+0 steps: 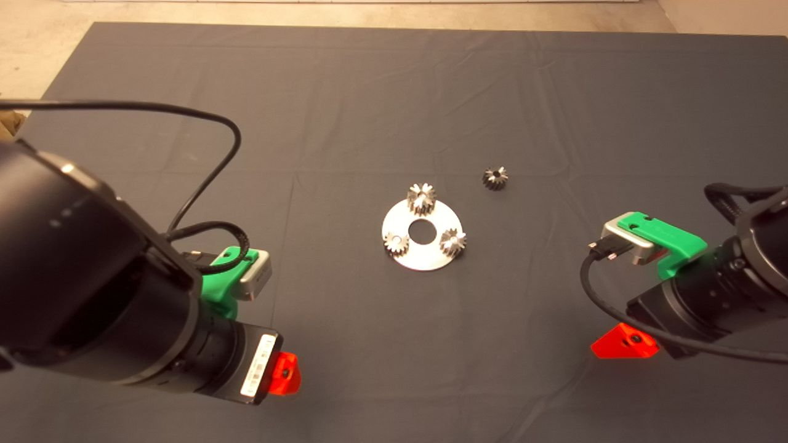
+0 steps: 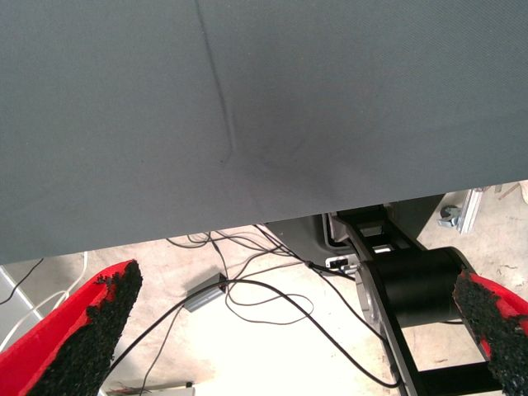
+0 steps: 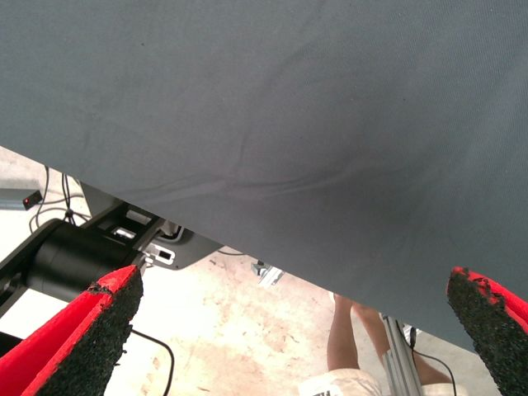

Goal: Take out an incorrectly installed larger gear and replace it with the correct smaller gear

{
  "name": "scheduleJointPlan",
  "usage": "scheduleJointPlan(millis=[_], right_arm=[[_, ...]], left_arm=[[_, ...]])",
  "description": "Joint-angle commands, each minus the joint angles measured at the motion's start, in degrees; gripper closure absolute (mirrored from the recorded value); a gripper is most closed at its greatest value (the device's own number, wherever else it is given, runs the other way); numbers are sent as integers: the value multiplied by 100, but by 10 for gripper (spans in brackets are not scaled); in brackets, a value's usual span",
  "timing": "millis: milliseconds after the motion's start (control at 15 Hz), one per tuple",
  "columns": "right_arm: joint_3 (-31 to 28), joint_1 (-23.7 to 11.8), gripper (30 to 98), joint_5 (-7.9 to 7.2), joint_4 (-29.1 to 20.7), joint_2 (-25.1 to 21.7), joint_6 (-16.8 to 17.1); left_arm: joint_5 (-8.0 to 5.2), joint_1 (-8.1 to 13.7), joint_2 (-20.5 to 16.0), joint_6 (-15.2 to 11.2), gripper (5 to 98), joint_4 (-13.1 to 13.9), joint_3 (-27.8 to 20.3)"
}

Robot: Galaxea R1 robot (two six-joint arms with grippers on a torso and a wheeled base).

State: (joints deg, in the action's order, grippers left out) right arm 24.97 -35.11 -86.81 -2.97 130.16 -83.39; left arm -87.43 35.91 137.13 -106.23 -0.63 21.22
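A round steel plate (image 1: 432, 258) with a centre hole lies mid-mat and carries three gears. The larger gear (image 1: 422, 198), shiny with flared teeth, sits on the plate's far edge. Two small gears (image 1: 397, 243) (image 1: 452, 241) sit on its near left and near right. The smaller gear (image 1: 495, 178), darker, lies loose on the mat to the plate's far right. My left gripper (image 1: 284, 373) waits at the lower left, open and empty (image 2: 289, 330). My right gripper (image 1: 625, 341) waits at the lower right, also open and empty (image 3: 289, 330).
The dark mat (image 1: 345, 104) covers the table, with pale floor beyond its far edge. Both wrist views look past the mat's edge to the floor, with cables (image 2: 247, 289) and the robot's black base (image 3: 74, 256). A person's legs (image 3: 351, 342) show there.
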Motion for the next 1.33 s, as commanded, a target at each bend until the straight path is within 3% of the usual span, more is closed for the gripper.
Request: scheduleJointPlan(millis=[0,800,1267], right_arm=[[-28,-93,308,15,-186,66,-2],[-24,-93,308,15,-177,67,3],[77,-111,308,24,-177,1008,15]], left_arm=[[-757,83,-32,-56,54,142,-76],[-757,83,-24,-47,54,151,-85],[-757,83,-24,-56,54,151,-85]])
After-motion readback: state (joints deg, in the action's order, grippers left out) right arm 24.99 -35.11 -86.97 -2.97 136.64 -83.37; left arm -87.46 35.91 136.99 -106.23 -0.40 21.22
